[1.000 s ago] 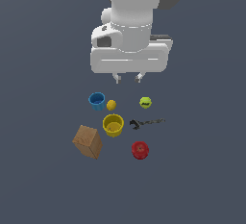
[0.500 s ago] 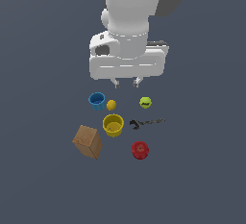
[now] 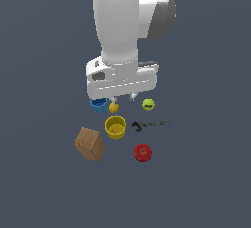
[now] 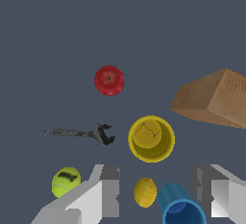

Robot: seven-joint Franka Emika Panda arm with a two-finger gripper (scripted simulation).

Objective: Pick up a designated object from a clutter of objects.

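The yellow tapered cup [image 3: 115, 126] stands upright among the clutter, also in the wrist view [image 4: 151, 139]. My gripper [image 3: 122, 98] hangs open and empty above and behind it, over the lemon [image 3: 113, 107] and beside the blue cup [image 3: 99, 105]. In the wrist view the two fingers [image 4: 111, 196] stand wide apart, with the lemon [image 4: 145, 192] and blue cup [image 4: 180, 207] between them; the yellow cup lies just beyond the fingertips.
A green tennis ball [image 3: 148, 104], a black wrench [image 3: 147, 125], a red apple [image 3: 142, 152] and a brown wooden box [image 3: 89, 144] lie around the yellow cup on the dark grey floor.
The arm has come down and forward toward the clutter. The gripper now partly covers the blue cup and sits just over the lemon. The objects have not moved.
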